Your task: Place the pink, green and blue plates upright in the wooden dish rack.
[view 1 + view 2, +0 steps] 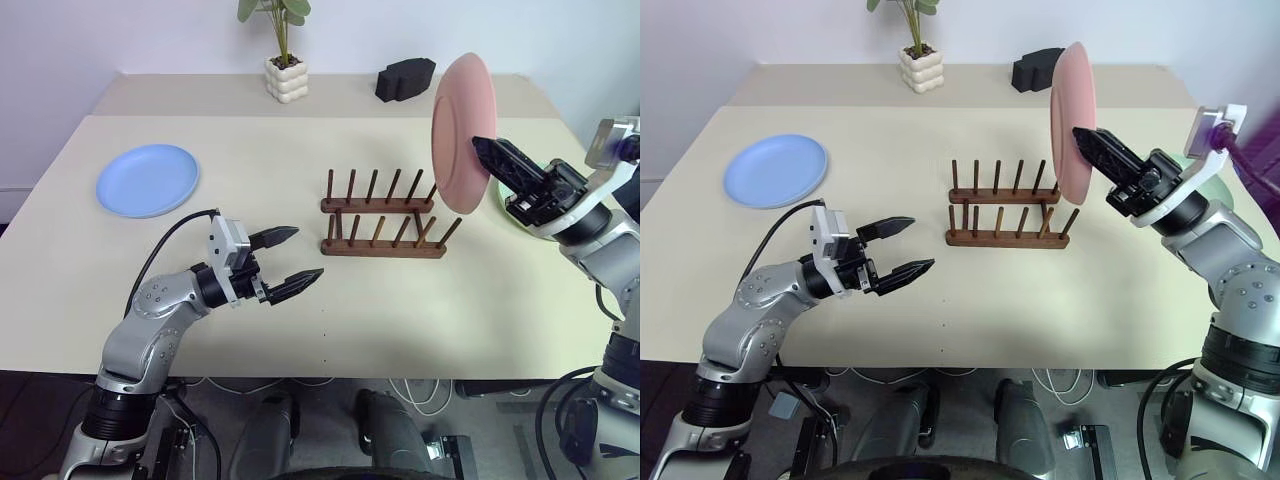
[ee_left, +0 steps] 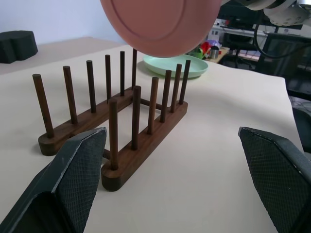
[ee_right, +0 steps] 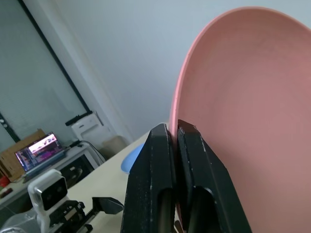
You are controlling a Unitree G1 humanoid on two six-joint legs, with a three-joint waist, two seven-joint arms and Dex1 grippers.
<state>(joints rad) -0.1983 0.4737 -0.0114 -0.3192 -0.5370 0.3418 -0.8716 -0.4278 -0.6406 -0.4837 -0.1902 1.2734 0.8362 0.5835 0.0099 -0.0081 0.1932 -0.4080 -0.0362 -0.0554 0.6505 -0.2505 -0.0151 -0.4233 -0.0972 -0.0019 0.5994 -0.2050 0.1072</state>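
The pink plate [image 1: 461, 133] is being held upright above the right end of the wooden dish rack [image 1: 383, 218], its rim pinched by the right gripper [image 1: 483, 149]. The left gripper [image 1: 291, 260] is being kept near the rack's left end, jaws spread, nothing held. The blue plate [image 1: 148, 179] is lying flat at the table's [image 1: 420, 310] left; the green plate [image 2: 176, 65] is lying right of the rack.

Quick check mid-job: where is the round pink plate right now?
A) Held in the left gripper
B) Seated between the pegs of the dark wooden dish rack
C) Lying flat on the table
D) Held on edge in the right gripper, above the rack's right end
D: the right gripper pinches the round pink plate by its rim, upright above the empty dark wooden dish rack.
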